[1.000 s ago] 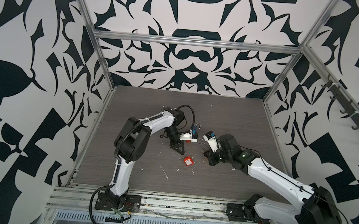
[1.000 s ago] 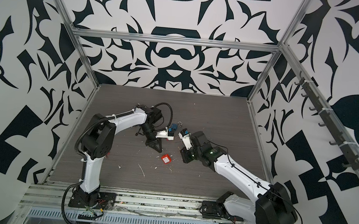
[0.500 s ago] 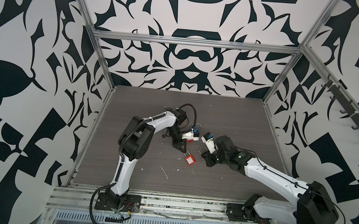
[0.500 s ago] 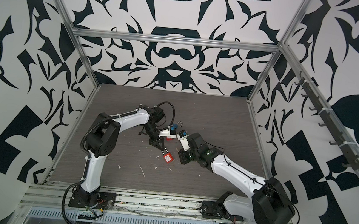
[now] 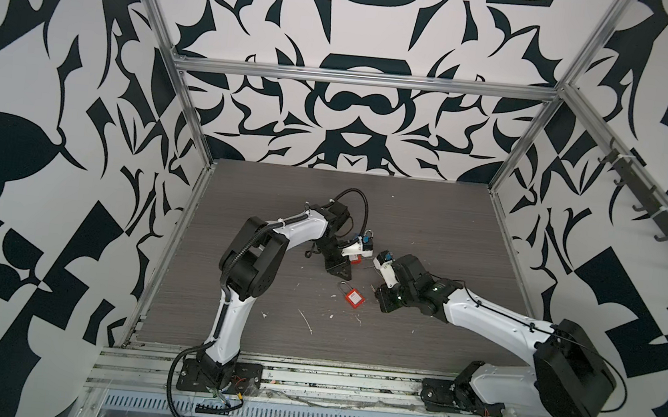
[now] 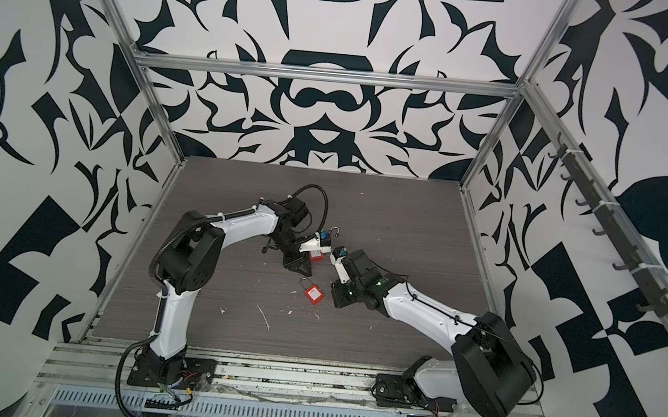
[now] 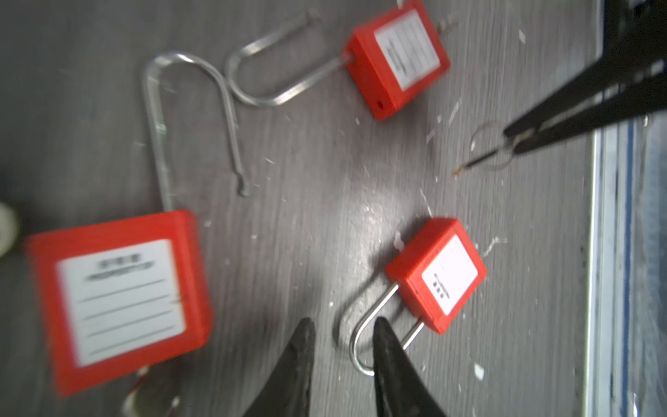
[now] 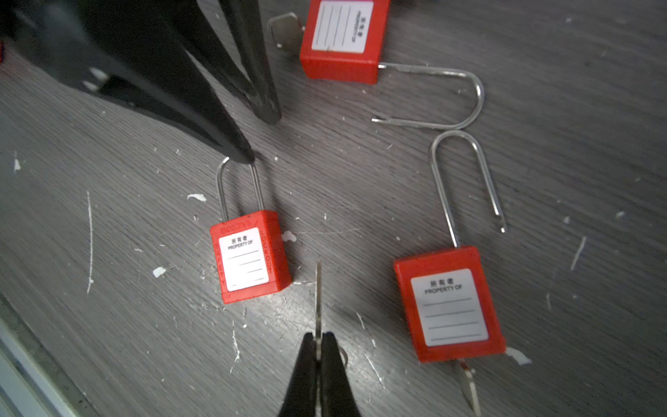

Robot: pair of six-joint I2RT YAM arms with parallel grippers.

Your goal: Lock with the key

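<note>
Key is pinched edge-on in my right gripper, jaws clamped tight on it. Its blade is just beside the small padlock, at the end away from the shackle. That padlock lies flat, label up, on the table between my two arms, with its shackle seated in the body. My left gripper is released, jaws slightly apart and holding nothing, with one fingertip at the shackle's bend. Two long-shackled padlocks lie near, both sprung open.
</note>
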